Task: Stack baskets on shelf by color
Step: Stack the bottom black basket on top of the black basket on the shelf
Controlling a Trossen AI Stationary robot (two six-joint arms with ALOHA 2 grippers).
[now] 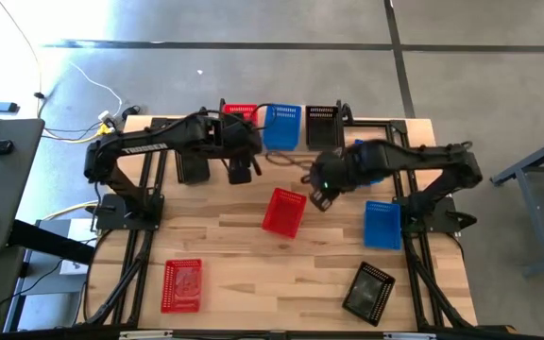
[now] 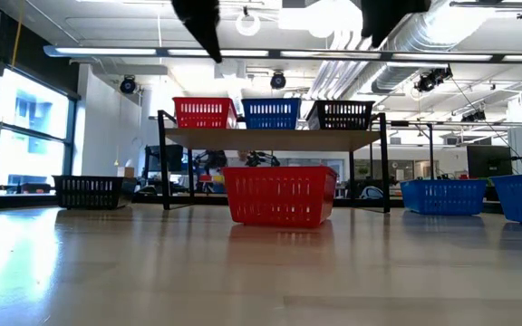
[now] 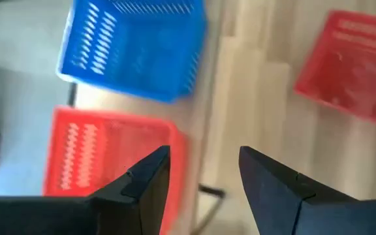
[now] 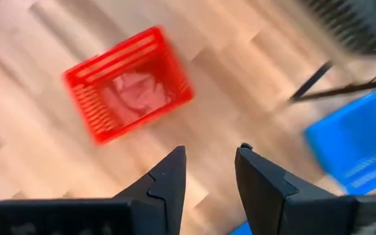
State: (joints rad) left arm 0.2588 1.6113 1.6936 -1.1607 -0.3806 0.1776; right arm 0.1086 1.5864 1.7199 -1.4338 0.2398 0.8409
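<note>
A: Right gripper (image 1: 321, 194): jaws parted, nothing held. Item nearest?

B: Red basket (image 1: 283, 212), loose on the bench (image 1: 253, 264), just beside that gripper toward the left arm, long axis slanted to the bench edge.

A: Left gripper (image 1: 241, 170)?

B: Spread, empty, by the shelf (image 2: 270, 139); judged the farther one.

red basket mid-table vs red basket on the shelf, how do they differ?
Place: the mid-table red basket sits on the tabletop in front of the shelf; the shelf red basket sits on the shelf's left end, beside a blue basket.
Pose: the mid-table one is turned at an angle to the table edge; the shelf one sits square.
Shared: both are red, mesh-walled, upright and not gripped.
</note>
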